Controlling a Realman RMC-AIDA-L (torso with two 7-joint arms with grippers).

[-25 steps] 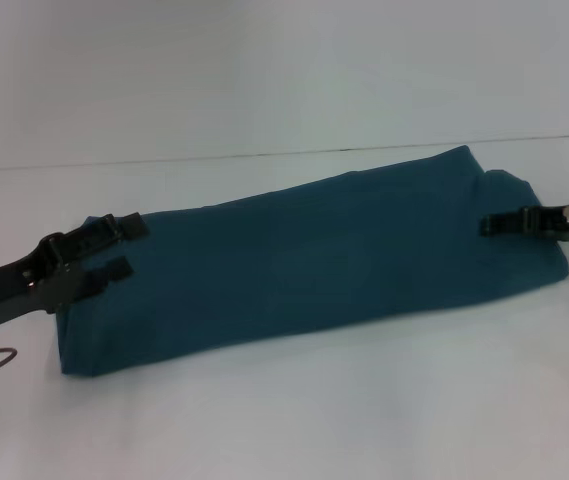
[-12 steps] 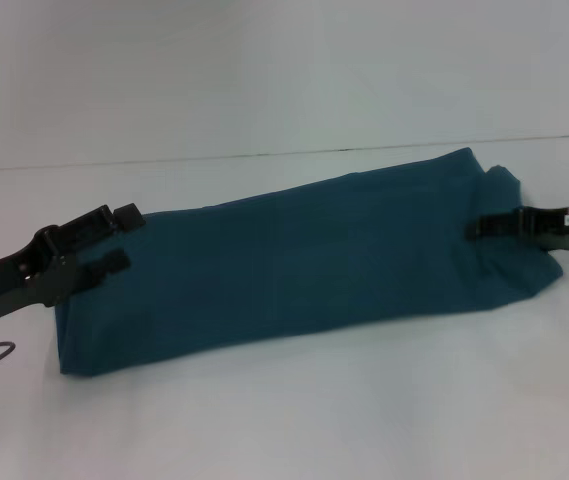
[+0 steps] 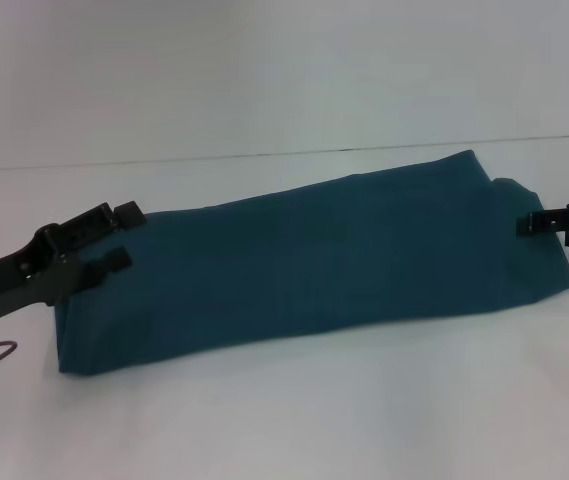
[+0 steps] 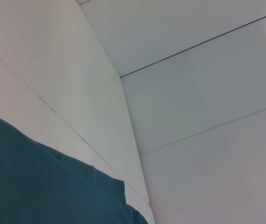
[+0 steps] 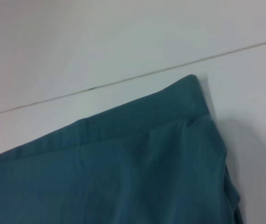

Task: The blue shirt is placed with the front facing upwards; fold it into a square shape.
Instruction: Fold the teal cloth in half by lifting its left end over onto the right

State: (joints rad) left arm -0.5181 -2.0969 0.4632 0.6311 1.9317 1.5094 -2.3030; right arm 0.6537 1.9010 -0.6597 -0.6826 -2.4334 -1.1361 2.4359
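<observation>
Across the white counter (image 3: pixel 284 420) lies the blue shirt (image 3: pixel 314 265), already folded to a long band, not yet square; left pincer (image 3: pixel 114 237) spread at one end, right pincer (image 3: pixel 526 224) open, empty, over the other.

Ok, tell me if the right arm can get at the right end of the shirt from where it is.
Probably yes. The right gripper sits just over the blue shirt at its right end, with nothing between them on the white table.

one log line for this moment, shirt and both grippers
blue shirt: folded into long band on table | left gripper: open at shirt's left end | right gripper: at right end, over the cloth | fold to square not yet done
</observation>
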